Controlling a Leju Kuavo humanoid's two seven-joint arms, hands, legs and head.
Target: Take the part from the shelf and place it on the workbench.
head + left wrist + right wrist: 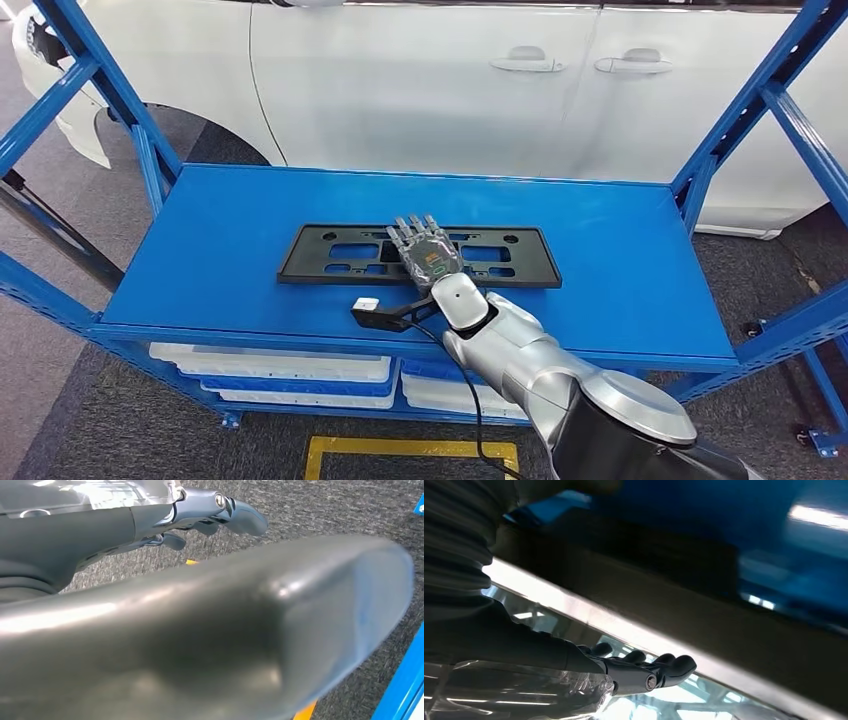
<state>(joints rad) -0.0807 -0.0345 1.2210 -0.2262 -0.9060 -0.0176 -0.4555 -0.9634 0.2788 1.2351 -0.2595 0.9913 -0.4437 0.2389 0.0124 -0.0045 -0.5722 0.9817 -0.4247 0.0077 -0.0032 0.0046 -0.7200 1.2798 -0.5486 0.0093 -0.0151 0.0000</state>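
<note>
Fingers of our right hand (425, 249) lie flat and spread on the flat black plastic frame-shaped part (330, 256), gripping it. We see that part mid-shelf on the blue metal shelf (620, 270), near its front edge, bare blue either side. Our left hand (200, 515) hangs over grey carpet, fingers loosely curled, holding nothing.

A white car (450, 90) stands behind; white trays (290, 372), perhaps stacked, below; yellow floor marking (410, 452).

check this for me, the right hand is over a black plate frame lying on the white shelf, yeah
Not quite: the shelf is blue, not white, as the head view shows. The rest holds: the right hand is over the black plate frame lying flat on it.
</note>
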